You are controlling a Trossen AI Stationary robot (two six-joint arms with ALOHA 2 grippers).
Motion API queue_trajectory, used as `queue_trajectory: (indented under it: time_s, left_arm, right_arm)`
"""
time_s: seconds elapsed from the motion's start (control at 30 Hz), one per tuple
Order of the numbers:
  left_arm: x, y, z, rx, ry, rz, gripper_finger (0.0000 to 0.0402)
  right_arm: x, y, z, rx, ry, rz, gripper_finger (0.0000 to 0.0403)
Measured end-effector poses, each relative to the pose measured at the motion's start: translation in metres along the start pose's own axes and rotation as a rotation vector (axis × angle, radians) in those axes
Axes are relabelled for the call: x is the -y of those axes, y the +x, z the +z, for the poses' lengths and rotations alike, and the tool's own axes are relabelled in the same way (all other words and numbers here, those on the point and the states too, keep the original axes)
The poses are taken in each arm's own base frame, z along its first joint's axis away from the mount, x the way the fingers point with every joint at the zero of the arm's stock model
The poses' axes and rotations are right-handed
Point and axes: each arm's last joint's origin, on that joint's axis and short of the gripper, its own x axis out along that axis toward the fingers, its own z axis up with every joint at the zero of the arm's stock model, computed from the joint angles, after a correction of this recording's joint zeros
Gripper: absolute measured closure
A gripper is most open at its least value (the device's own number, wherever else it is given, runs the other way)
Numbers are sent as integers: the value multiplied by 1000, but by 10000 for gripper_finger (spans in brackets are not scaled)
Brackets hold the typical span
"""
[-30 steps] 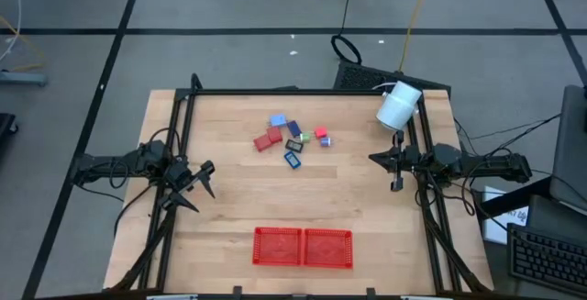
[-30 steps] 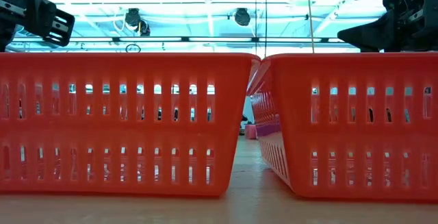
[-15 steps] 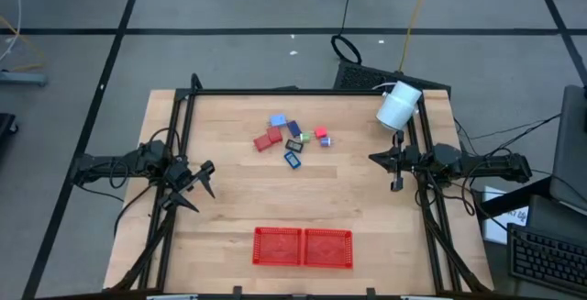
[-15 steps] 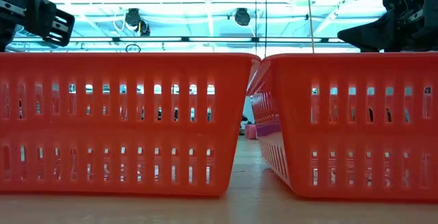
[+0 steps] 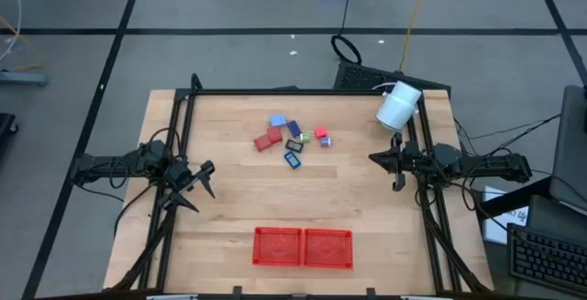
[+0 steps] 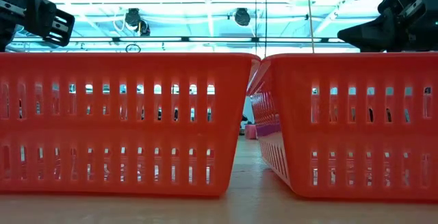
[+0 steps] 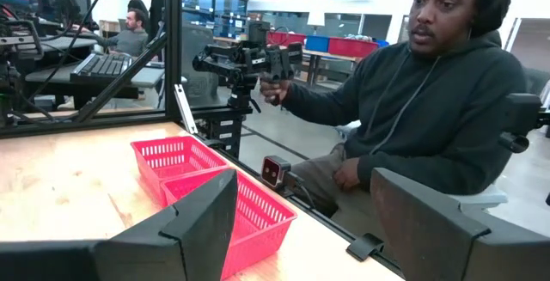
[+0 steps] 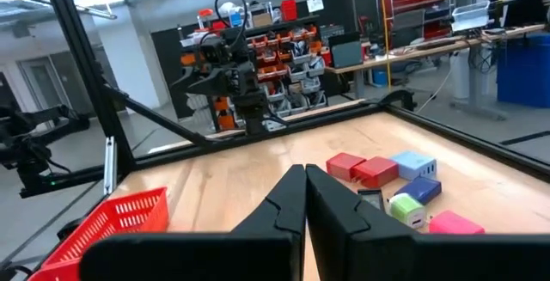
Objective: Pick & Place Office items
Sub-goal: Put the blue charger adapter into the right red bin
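The office items [image 5: 293, 139] lie in a loose cluster on the wood, toward the table's far middle: red, light blue, dark blue, black and green pieces. The right wrist view shows them too, office items [image 8: 395, 186], ahead of my right gripper [image 8: 304, 178], which is shut and empty. My right gripper [image 5: 385, 164] hovers near the table's right edge, level with the cluster. My left gripper [image 5: 196, 188] hangs near the left edge, open and empty; its two fingers stand wide apart around the left gripper's midpoint [image 7: 301, 208].
Two red mesh trays [image 5: 303, 247] stand side by side at the near middle and fill the low view as trays [image 6: 130, 121]. A white cylinder [image 5: 399, 105] lies at the far right corner. A black frame rims the table. A person [image 7: 430, 118] sits beyond the near edge.
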Motion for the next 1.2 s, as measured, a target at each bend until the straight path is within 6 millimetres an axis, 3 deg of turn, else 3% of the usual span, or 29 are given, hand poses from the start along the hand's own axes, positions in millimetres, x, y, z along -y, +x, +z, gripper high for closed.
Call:
queue_trajectory:
  time_s: [1.0, 1.2]
  left_arm:
    - [0, 0, 0, 0, 0, 0, 131]
    - [0, 0, 0, 0, 0, 0, 131]
  right_arm:
    - [1, 3, -2, -19, 63, -36, 403]
    - [-2, 9, 6, 72, 63, -13, 403]
